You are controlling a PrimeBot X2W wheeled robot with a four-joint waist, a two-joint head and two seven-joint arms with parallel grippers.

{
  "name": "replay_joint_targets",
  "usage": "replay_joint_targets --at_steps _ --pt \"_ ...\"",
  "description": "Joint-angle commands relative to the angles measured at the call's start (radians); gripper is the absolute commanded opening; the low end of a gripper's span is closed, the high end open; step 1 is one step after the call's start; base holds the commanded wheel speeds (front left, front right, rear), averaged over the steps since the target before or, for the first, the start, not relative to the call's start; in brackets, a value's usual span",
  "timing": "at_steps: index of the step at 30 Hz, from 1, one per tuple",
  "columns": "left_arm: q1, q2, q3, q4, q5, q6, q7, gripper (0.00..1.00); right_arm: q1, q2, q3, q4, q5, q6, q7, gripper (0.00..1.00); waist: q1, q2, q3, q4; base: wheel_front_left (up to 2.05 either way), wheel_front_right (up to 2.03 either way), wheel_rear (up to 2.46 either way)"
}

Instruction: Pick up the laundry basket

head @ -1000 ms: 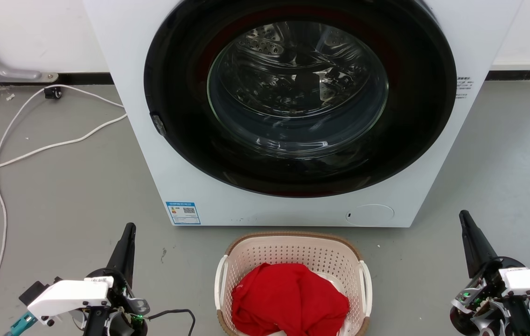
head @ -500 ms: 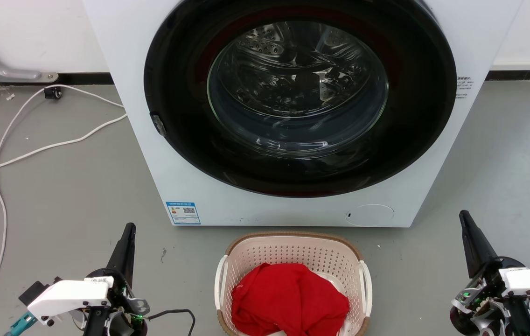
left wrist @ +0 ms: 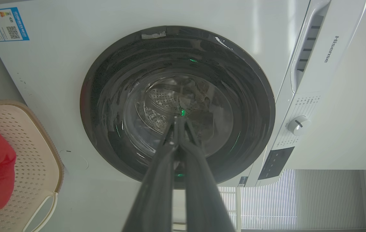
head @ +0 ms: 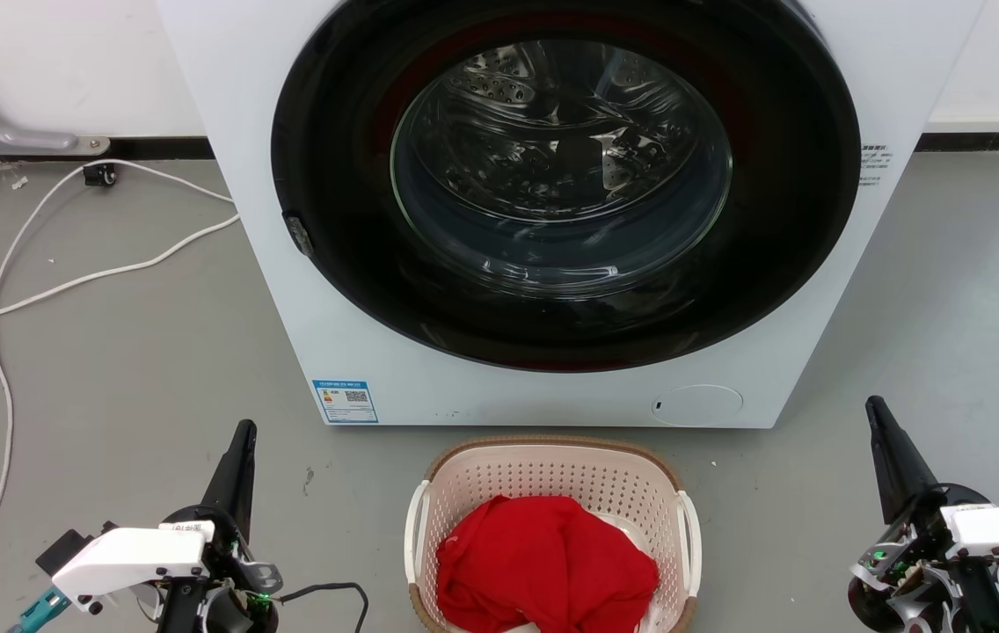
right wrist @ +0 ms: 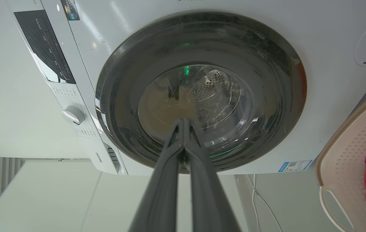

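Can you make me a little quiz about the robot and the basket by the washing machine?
1. Pick one: the cloth in the laundry basket is A) blue, B) red, C) green.
2. Fill in: the left gripper and the right gripper are both ___ (open or shut).
3. True or false: the left gripper is touching the laundry basket.

Key: 1 B; 2 shut; 3 false, it stands apart beside it.

Bright, even light; reflections streak the door glass [head: 561, 167]; wrist views bulge.
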Motion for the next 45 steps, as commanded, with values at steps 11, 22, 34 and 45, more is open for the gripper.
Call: replay_joint_targets --at_steps 11,22,34,45 --pt "0.008 -0.003 -0.002 0.012 0.000 0.000 -0.001 1.00 0.009 0.001 0.001 0.011 0.000 0.000 -0.001 1.00 0.0001 0.0000 0.000 0.000 0.00 0.00 0.00" --pt "-0.016 -0.002 -0.075 -0.020 0.045 0.000 -0.057 1.00 0.024 -0.009 0.023 -0.026 -0.089 0.000 -0.057 1.00 0.0001 0.0000 0.001 0.000 0.00 0.00 0.00" --pt "-0.025 -0.003 -0.110 -0.047 0.283 0.001 -0.110 1.00 0.040 -0.001 0.014 -0.087 -0.356 0.000 -0.097 1.00 0.0000 0.0000 0.000 0.001 0.00 0.00 0.00" --pt "-0.035 -0.003 -0.163 -0.061 0.527 0.023 -0.153 1.00 0.057 0.001 0.015 -0.150 -0.614 0.001 -0.098 1.00 0.0000 0.0000 -0.003 0.003 0.00 0.00 0.00"
